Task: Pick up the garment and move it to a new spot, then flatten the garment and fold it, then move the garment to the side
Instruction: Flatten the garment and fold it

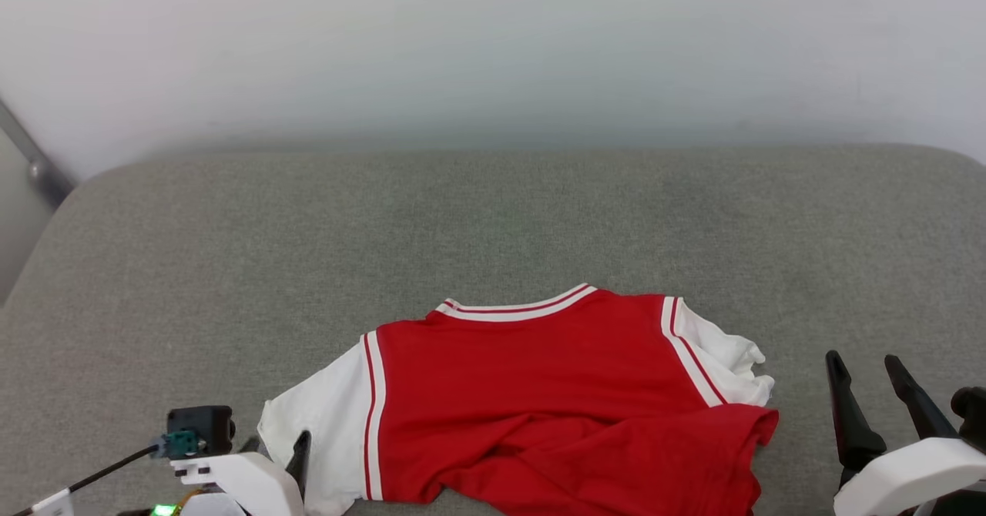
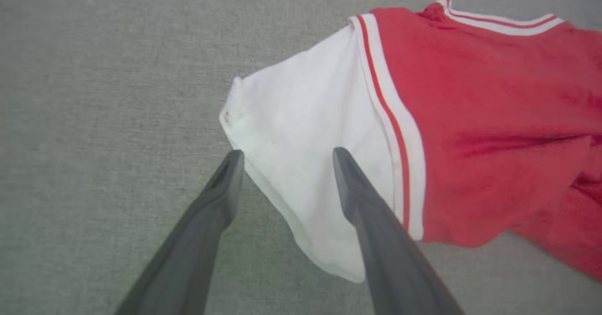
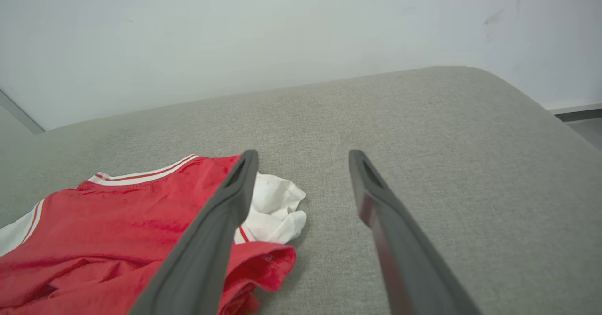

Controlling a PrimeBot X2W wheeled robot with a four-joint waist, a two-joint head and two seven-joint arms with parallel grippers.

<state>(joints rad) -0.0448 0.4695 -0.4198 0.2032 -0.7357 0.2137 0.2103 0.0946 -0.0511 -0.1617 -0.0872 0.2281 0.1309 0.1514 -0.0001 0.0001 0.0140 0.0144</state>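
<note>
Head view: garment lying rumpled at near side of grey surface.
Left wrist view: left gripper standing apart, straddling white sleeve edge, gripping nothing.
Right wrist view: right gripper standing apart, empty; garment lying beside its left finger.

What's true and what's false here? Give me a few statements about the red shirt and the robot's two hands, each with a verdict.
1. The shirt lies on a grey cushion. True.
2. The left hand is clamped on the white sleeve. False: its fingers stand apart over the sleeve, gripping nothing.
3. The right hand is open, beside the shirt, holding nothing. True.
4. The shirt is neatly folded. False: it lies spread out, its lower part rumpled.
5. The collar points towards the robot. False: it points away, towards the wall.
</note>
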